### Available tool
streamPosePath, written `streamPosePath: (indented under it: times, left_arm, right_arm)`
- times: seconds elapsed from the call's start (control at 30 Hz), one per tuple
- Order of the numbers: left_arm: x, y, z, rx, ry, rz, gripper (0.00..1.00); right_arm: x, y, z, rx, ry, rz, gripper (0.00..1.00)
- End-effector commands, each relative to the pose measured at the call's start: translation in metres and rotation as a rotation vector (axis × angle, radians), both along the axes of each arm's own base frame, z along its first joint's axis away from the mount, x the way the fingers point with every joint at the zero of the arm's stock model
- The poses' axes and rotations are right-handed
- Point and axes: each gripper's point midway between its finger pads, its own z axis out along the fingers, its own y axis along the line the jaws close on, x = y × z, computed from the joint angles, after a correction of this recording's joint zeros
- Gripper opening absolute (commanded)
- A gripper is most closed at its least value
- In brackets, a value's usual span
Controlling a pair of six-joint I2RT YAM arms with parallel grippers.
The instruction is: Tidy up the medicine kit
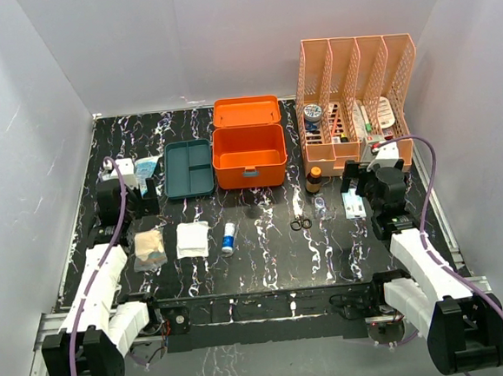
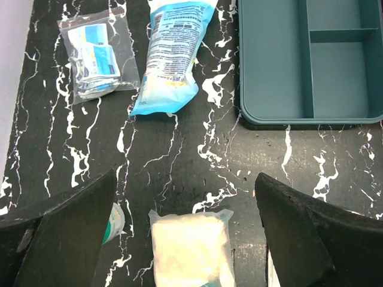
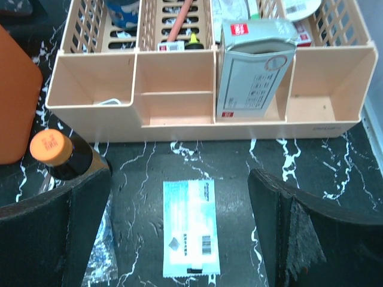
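Flat pale-blue sachet, right of the orange plastic medicine kit, lies beneath the right gripper, fingers wide, long axis across their closing line; left gripper likewise wide.

Bright even overhead light, sharp, soft shadows.

Peach slatted organizer stands back right on the marbled table, possibly holding pens.

The teal tray runs off the right edge. The white pack is cut off at the near edge. The right gripper hides only the brown bottle's lower edge.
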Motion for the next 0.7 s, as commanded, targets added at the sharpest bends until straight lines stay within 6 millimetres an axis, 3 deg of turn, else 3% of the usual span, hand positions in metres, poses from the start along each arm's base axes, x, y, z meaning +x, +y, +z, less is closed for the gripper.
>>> streamPosePath:
  times: [0.0, 0.2, 0.4, 0.5, 0.67]
  left_arm:
    - [0.015, -0.004, 0.010, -0.023, 0.008, -0.038, 0.98]
    - [0.060, 0.019, 0.009, -0.117, 0.018, -0.016, 0.98]
    - [0.099, 0.057, 0.029, -0.077, -0.048, 0.024, 0.98]
    - [0.098, 0.077, 0.033, -0.110, -0.051, 0.024, 0.98]
    - [0.071, 0.120, 0.017, -0.226, -0.039, 0.050, 0.98]
  right_arm:
    - [0.005, 0.008, 0.019, 0.042, -0.029, 0.022, 0.98]
    - [0.010, 0.013, 0.020, 0.060, -0.021, 0.036, 0.98]
    - [0.012, 0.012, 0.022, 0.058, 0.000, 0.029, 0.98]
    - [0.011, 0.011, 0.019, 0.071, 0.026, 0.016, 0.98]
    - [0.007, 0.016, 0.015, 0.100, 0.033, 0.026, 0.98]
